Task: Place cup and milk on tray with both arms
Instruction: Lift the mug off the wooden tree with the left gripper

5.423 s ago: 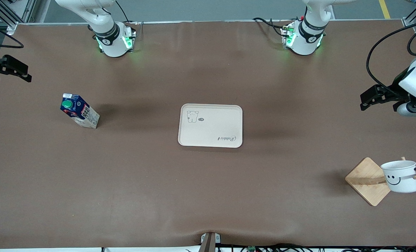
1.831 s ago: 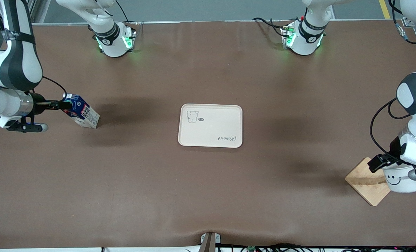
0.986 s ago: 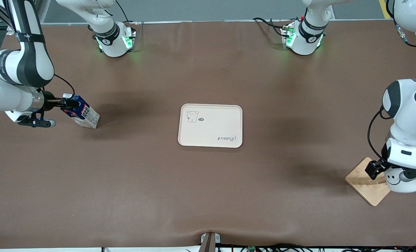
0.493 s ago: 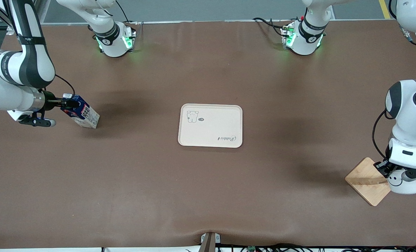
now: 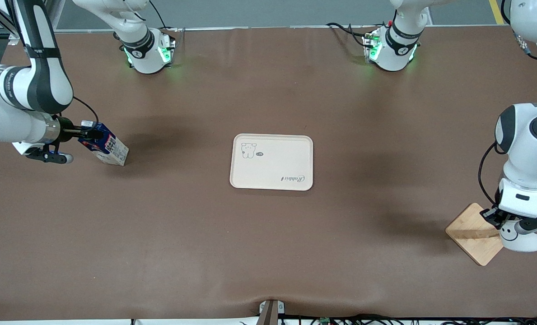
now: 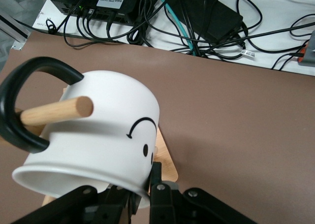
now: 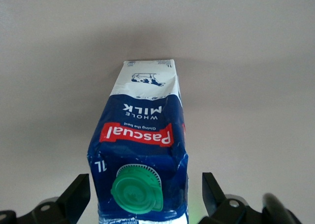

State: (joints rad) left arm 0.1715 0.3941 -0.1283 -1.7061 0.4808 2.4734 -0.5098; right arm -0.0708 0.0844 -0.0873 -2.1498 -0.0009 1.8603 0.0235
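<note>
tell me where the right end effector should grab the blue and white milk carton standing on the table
Grip the dark-blue and white gable-top milk carton across its two flat side walls, just below the sloped top with the green cap. Come down steeply from above, where the open right end effector already straddles it; the upright box suits this.

White cup with black smiley and black handle; dark-blue-and-white milk, green cap, red band; cream tray, bear drawing; brown desk
</note>
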